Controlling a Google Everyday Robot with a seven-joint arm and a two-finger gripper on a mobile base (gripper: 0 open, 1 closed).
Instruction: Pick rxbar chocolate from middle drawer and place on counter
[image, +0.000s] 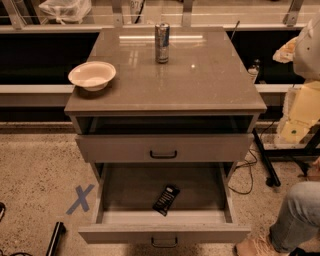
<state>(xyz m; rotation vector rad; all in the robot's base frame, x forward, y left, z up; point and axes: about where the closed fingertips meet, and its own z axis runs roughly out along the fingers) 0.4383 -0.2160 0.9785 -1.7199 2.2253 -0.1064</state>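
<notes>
Low at the frame's centre, the rxbar chocolate lies flat, angled, inside the open middle drawer. The gripper is partly in view at the right edge, and open. The step in hand looks like the approach; next comes a descent onto the bar, with the counter to follow.

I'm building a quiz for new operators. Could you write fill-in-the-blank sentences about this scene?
1. The only thing in the open middle drawer is the ___.
2. On the counter, the can stands ___.
3. Near the counter's left edge sits a pale ___.
4. The gripper is partly ___ view.

Missing words: rxbar; upright; bowl; in.
</notes>
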